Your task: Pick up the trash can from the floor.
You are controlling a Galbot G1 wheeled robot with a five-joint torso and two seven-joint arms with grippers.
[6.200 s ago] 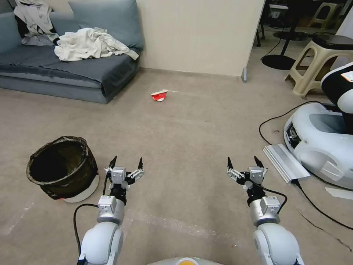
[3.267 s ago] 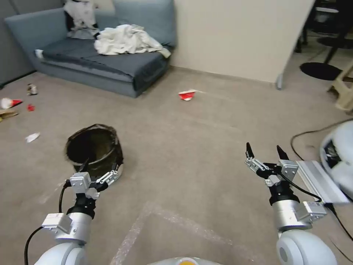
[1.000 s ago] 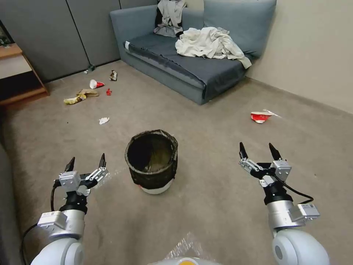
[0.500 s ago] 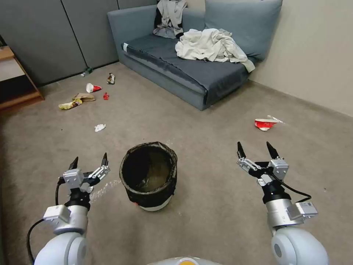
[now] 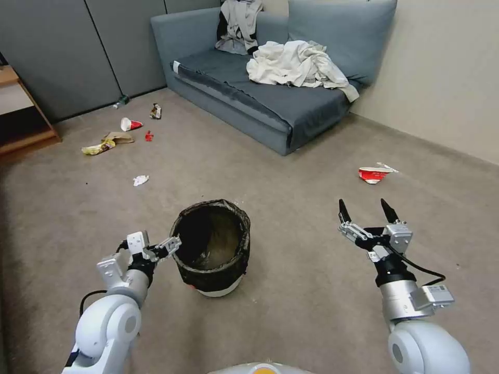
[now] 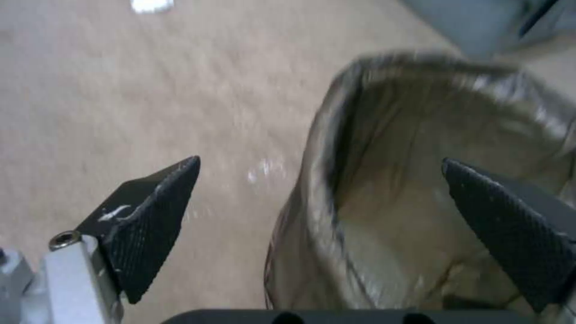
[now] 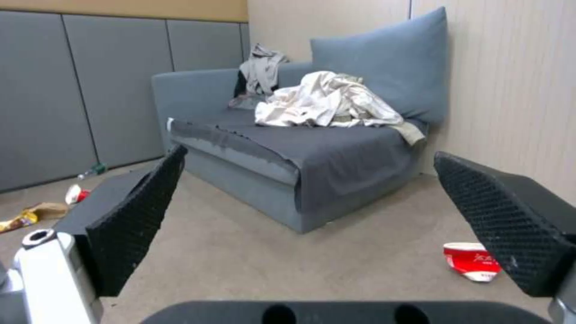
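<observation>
my left gripper point(image 6: 318, 180) was wide open over the trash can point(image 5: 212, 248) rim, touching nothing. my right gripper point(image 5: 365, 208) was open too, held in the air.

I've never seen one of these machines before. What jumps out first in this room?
The trash can standing on the carpeted floor just ahead, its dark bag folded over the rim. The left hand reaches its open fingers astride that rim, while the right hand hangs open, apart to the right. Beyond, a crushed red cup and a blue sofa heaped with clothes.
</observation>
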